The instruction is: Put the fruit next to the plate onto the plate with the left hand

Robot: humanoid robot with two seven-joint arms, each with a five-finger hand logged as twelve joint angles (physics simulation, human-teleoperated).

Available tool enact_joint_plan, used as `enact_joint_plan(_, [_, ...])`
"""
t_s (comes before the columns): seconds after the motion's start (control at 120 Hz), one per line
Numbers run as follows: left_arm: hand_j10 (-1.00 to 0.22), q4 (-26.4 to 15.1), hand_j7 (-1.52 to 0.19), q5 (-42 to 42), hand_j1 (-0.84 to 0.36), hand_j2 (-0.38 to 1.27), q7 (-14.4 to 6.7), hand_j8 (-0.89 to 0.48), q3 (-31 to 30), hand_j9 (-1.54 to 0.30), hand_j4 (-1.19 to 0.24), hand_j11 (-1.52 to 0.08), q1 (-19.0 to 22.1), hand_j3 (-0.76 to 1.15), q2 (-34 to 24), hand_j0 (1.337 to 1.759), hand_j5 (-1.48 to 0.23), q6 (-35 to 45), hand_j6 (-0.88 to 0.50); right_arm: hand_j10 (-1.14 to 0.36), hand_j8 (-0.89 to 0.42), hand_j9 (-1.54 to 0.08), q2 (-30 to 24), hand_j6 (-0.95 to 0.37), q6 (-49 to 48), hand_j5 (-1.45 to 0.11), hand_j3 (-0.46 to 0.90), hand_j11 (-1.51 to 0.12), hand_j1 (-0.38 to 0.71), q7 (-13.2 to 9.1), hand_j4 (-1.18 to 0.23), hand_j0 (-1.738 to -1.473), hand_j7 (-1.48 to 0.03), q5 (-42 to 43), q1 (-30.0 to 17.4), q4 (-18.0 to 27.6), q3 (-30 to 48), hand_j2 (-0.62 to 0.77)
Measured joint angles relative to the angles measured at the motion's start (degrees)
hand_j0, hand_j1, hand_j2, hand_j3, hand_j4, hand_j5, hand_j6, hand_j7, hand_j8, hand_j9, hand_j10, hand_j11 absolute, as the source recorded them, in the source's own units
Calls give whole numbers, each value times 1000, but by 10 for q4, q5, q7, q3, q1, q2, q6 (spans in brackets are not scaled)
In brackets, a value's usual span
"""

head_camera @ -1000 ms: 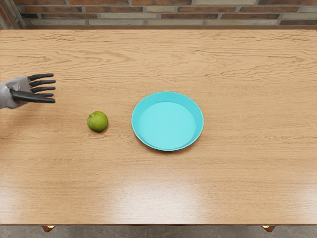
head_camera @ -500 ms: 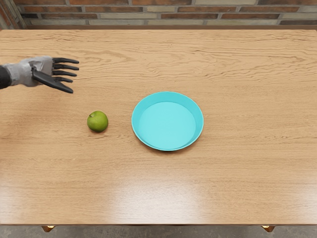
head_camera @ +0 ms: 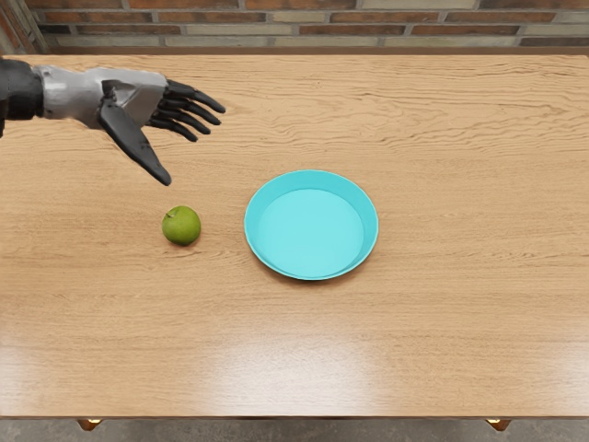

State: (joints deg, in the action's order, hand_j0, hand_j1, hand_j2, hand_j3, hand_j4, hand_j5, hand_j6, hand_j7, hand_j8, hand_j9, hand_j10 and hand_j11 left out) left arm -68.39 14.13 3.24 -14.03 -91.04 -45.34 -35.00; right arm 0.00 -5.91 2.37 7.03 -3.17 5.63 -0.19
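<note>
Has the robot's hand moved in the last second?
Yes: the left hand has swung rightward toward the plate, nearer the green apple, which stayed put.

Item 1: small round green apple (head_camera: 181, 225), smooth-skinned, with a paler sheen on its upper side and a small dimple noted at the top. It was recorded whole and at rest on the light wooden tabletop (head_camera: 442, 138), left of centre. It was positioned near the left rim of the plate, not touching it, with a strip of bare wood seen between the two.

Item 2: shallow round turquoise plate (head_camera: 311, 230), with a raised rim and a flat, paler floor. It was laid flat, right way up, near the middle of the tabletop.
</note>
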Motion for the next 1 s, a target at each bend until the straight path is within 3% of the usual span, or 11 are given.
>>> enact_joint_plan(0.05, [-243, -15, -316, -26, 58, 50, 36, -243, -90, -316, -244, -316, -54, 0, 37, 1658, -316, 5, -244, -37, -37, -47, 0, -37, 0, -47, 0, -47, -305, 0, -37, -1658, -47, 0, 0, 0, 0, -7])
enact_joint_plan(0.092, [-243, -22, -316, -47, 58, 49, 57, -243, -152, -316, -244, -316, -69, 0, 70, 1658, -316, 22, -244, -37, -37, -47, 0, -37, 0, -47, 0, -47, -305, 0, -37, -1658, -47, 0, 0, 0, 0, -7])
enact_joint_plan(0.175, [-243, -27, -316, -74, 58, 49, 80, -244, -227, -316, -244, -316, -81, 0, 73, 1658, -316, 47, -244, -37, -37, -47, 0, -37, 0, -47, 0, -47, -305, 0, -37, -1658, -47, 0, 0, 0, 0, -7])
enact_joint_plan(0.333, [-243, -32, -316, -92, 58, 49, 94, -244, -285, -316, -244, -316, -110, 0, 77, 1658, -316, 62, -244, -37, -37, -47, 0, -37, 0, -47, 0, -47, -305, 0, -37, -1658, -47, 0, 0, 0, 0, -7])
enact_joint_plan(0.492, [-243, -35, -316, -95, 58, 50, 90, -244, -306, -316, -244, -316, -123, 0, 78, 1658, -316, 66, -244, -37, -37, -47, 0, -37, 0, -47, 0, -47, -305, 0, -37, -1658, -47, 0, 0, 0, 0, -7])
enact_joint_plan(0.6, [-244, -50, -316, -96, 58, 50, 45, -244, -320, -316, -244, -316, -186, 0, 78, 1658, -316, 72, -244, -37, -37, -47, 0, -37, 0, -48, 0, -47, -305, 0, -37, -1658, -47, 0, 0, 0, 0, -7])
enact_joint_plan(0.733, [-244, -79, -317, -96, 57, 49, -34, -245, -344, -317, -245, -317, -228, 0, 82, 1658, -317, 88, -245, -37, -37, -47, 0, -37, 0, -47, 0, -47, -305, 0, -37, -1658, -47, 0, 0, 0, 0, -7])
enact_joint_plan(0.85, [-245, -111, -319, -92, 55, 49, -118, -246, -353, -319, -246, -319, -234, 0, 96, 1658, -319, 141, -246, -37, -37, -47, 0, -37, 0, -47, 0, -47, -305, 0, -37, -1658, -47, 0, 0, 0, 0, -7])
enact_joint_plan(0.925, [-246, -134, -319, -90, 55, 50, -157, -246, -356, -319, -246, -319, -244, 0, 116, 1658, -319, 190, -246, -37, -37, -47, 0, -37, 0, -47, 0, -47, -305, 0, -37, -1658, -47, 0, 0, 0, 0, -7])
enact_joint_plan(1.0, [-246, -156, -320, -89, 54, 50, -184, -246, -366, -320, -246, -320, -255, 0, 151, 1658, -320, 247, -247, -37, -37, -47, 0, -37, 0, -47, 0, -47, -305, 0, -37, -1658, -47, 0, 0, 0, 0, -7])
